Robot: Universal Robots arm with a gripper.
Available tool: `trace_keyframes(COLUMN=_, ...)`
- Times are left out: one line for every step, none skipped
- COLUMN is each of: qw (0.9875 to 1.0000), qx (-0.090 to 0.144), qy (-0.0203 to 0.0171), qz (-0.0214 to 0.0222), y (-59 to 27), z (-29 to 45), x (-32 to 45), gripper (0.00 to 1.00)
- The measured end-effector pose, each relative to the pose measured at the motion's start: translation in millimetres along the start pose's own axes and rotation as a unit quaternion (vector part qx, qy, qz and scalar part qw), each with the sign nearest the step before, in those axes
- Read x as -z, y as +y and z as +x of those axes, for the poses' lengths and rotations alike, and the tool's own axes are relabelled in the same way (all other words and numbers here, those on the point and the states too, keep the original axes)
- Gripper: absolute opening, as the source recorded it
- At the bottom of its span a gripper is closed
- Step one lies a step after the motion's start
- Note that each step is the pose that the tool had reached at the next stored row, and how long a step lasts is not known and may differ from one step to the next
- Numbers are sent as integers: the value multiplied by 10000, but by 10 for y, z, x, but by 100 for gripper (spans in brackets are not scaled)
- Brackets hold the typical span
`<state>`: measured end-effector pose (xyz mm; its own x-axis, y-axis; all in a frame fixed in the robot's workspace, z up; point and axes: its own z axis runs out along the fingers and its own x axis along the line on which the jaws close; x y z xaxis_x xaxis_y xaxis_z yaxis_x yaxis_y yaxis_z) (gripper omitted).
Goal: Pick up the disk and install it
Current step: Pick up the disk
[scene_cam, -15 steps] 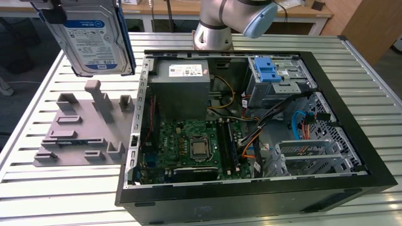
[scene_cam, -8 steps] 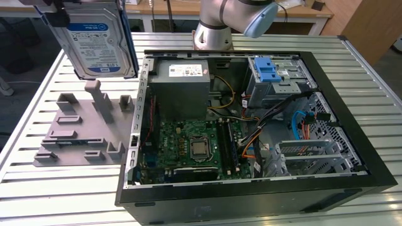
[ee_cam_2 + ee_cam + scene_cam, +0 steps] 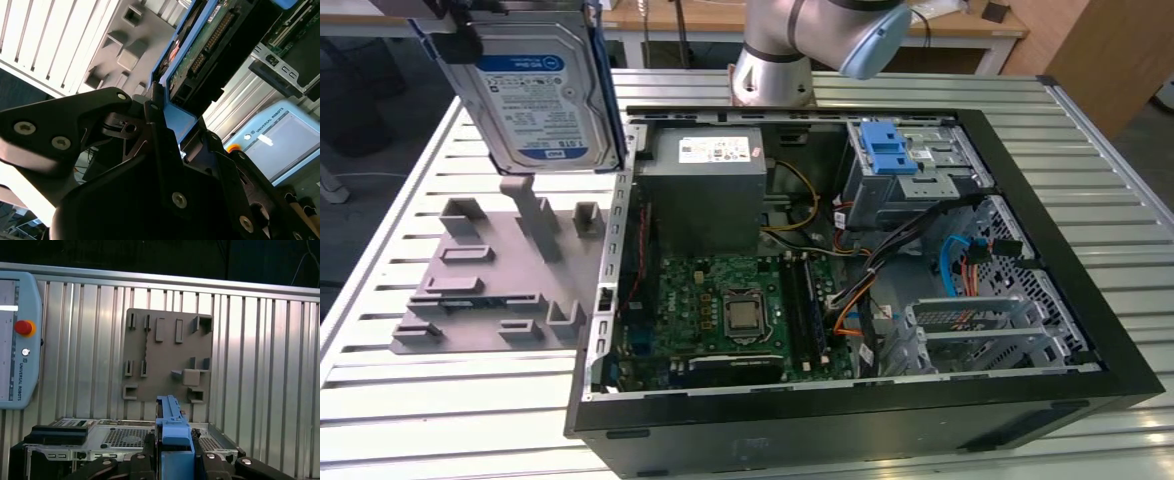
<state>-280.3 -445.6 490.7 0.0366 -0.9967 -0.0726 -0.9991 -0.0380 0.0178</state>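
The disk (image 3: 547,95) hangs upright in the air at the exterior view's upper left, its blue-and-white label facing the camera and its blue carrier bracket along the edge. It is above the grey fixture plate (image 3: 494,285) and outside the open computer case (image 3: 854,420). My gripper (image 3: 454,25) holds it from the top. In the second wrist view the gripper (image 3: 175,117) is shut on the blue bracket, with the disk's (image 3: 210,40) circuit-board side showing. In the first wrist view the bracket of the disk (image 3: 175,432) sits between the fingers (image 3: 150,446).
Inside the case a grey drive cage with a blue latch (image 3: 891,150) stands at the back right, next to the power supply box (image 3: 707,180). The motherboard (image 3: 720,310) lies below. A teach pendant (image 3: 17,340) rests on the slatted table (image 3: 260,365).
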Motion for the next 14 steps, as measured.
trace_keyframes(qw=10000, qx=0, qy=1, qz=0, y=-17, z=7, x=0, gripper=36)
trace_keyframes(qw=10000, qx=0, qy=2, qz=0, y=-38, z=13, x=0, gripper=36)
trace_keyframes(qw=10000, qx=0, qy=3, qz=0, y=-62, z=18, x=-1, gripper=36)
trace_keyframes(qw=10000, qx=0, qy=4, qz=0, y=-89, z=23, x=-1, gripper=36)
trace_keyframes(qw=10000, qx=0, qy=5, qz=0, y=-115, z=28, x=-1, gripper=36)
trace_keyframes(qw=10000, qx=0, qy=6, qz=0, y=-140, z=32, x=-1, gripper=36)
trace_keyframes(qw=10000, qx=0, qy=7, qz=0, y=-165, z=36, x=-1, gripper=36)
trace_keyframes(qw=10000, qx=0, qy=8, qz=0, y=-190, z=40, x=-1, gripper=36)
trace_keyframes(qw=10000, qx=0, qy=10, qz=0, y=-212, z=44, x=-1, gripper=36)
trace_keyframes(qw=10000, qx=0, qy=11, qz=0, y=-234, z=48, x=-2, gripper=36)
trace_keyframes(qw=10000, qx=0, qy=13, qz=0, y=-257, z=50, x=-2, gripper=36)
trace_keyframes(qw=10000, qx=0, qy=16, qz=0, y=-277, z=53, x=-2, gripper=36)
trace_keyframes(qw=10000, qx=0, qy=18, qz=0, y=-297, z=56, x=-1, gripper=36)
trace_keyframes(qw=10000, qx=0, qy=20, qz=0, y=-318, z=58, x=-2, gripper=36)
